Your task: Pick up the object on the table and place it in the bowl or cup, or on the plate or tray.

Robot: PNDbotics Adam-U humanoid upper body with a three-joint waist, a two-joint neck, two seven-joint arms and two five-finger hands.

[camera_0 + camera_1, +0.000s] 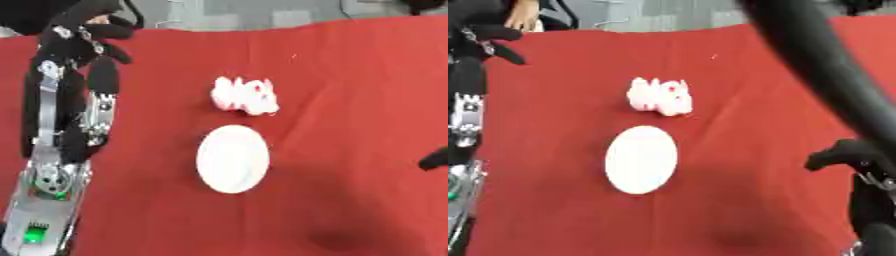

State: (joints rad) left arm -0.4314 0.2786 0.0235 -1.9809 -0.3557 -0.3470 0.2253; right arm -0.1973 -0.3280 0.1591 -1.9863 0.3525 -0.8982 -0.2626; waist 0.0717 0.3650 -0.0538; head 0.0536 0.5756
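— While the red cloth-covered tabletop (350,75) fills most of the view, where does the object sit?

— The small white lumpy object with pink-red marks (245,96) lies on the cloth near the middle, just beyond the round white plate (233,159). The two are close but apart, a strip of red showing between them. The plate lies flat and bare.

— And the robot's left hand?

— The left hand (94,31) is up at the far left edge of the tabletop, at the end of a black and silver arm (61,140) that runs up the left side. Its black fingers are bent and seem to hold nothing. It is well apart from the object and the plate.

— The right hand?

— The right hand (852,154) shows at the right edge, level with the plate, dark fingers curled inward around nothing visible. It too is well apart from the plate. A thick black arm (815,65) crosses the right eye view diagonally above it.
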